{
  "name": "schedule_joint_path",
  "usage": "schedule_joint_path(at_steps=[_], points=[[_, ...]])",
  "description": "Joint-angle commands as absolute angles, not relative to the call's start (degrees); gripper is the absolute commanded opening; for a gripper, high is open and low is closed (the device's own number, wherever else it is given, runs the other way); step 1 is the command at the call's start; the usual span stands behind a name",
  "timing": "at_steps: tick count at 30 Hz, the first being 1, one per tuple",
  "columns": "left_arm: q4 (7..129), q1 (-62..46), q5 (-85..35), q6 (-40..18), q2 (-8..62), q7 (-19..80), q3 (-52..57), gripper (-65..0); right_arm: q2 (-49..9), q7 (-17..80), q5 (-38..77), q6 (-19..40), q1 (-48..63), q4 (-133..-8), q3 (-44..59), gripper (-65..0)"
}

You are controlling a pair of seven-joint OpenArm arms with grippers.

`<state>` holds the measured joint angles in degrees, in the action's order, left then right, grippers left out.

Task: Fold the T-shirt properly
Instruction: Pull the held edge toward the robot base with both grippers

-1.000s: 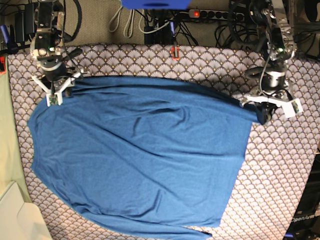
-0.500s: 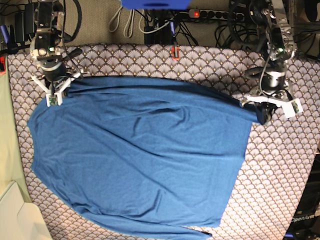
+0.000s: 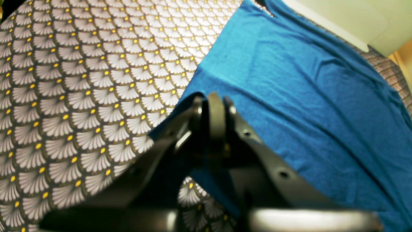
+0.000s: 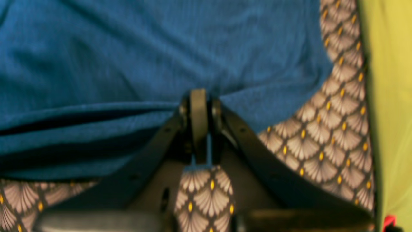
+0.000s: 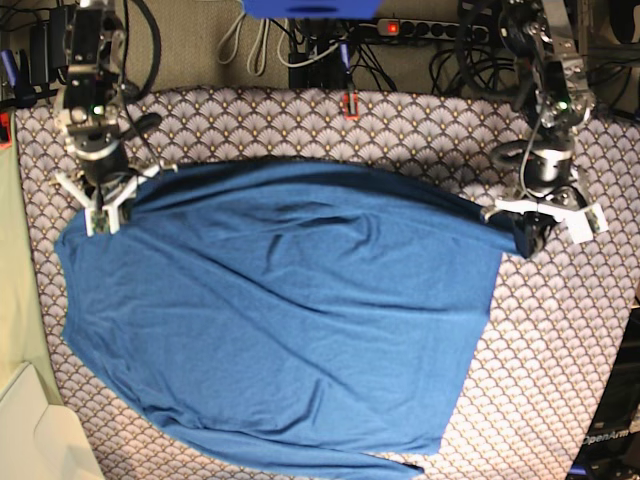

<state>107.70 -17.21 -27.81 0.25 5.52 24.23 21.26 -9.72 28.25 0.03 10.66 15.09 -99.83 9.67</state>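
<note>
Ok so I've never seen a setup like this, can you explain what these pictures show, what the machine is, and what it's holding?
This is a robot with two arms, working over a table. One picture looks down from above; the other two come from small cameras mounted on each wrist, looking past the pincers.

A grey scallop-patterned tablecloth covers the table, and a large blue T-shirt is spread across it.

In the overhead view, the right pincer is on the picture's left and the left pincer is on its right. Each is closed on a part of the shirt's far edge, one at each end. The wrist views show this close up: blue cloth is pinched in the right pincer and the left pincer.
</note>
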Motion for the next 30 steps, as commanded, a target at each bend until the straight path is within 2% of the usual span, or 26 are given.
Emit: schedule_joint_path(at_steps=[1, 20, 30], points=[[108.6, -16.0, -28.1, 0.0, 5.8, 22.7, 21.4, -64.6, -10.4, 26.9, 0.0, 10.2, 14.5, -100.8, 9.8, -65.0], [102.7, -9.6, -27.9, 0.0, 5.8, 22.7, 21.4, -64.6, -10.6, 26.9, 0.0, 10.2, 5.9, -100.5, 9.8, -65.0], [99.7, -8.5, -27.6, 0.0, 5.8, 22.7, 21.4, -64.4, -10.5, 26.9, 0.0, 10.2, 2.2, -94.0, 9.2, -65.0]])
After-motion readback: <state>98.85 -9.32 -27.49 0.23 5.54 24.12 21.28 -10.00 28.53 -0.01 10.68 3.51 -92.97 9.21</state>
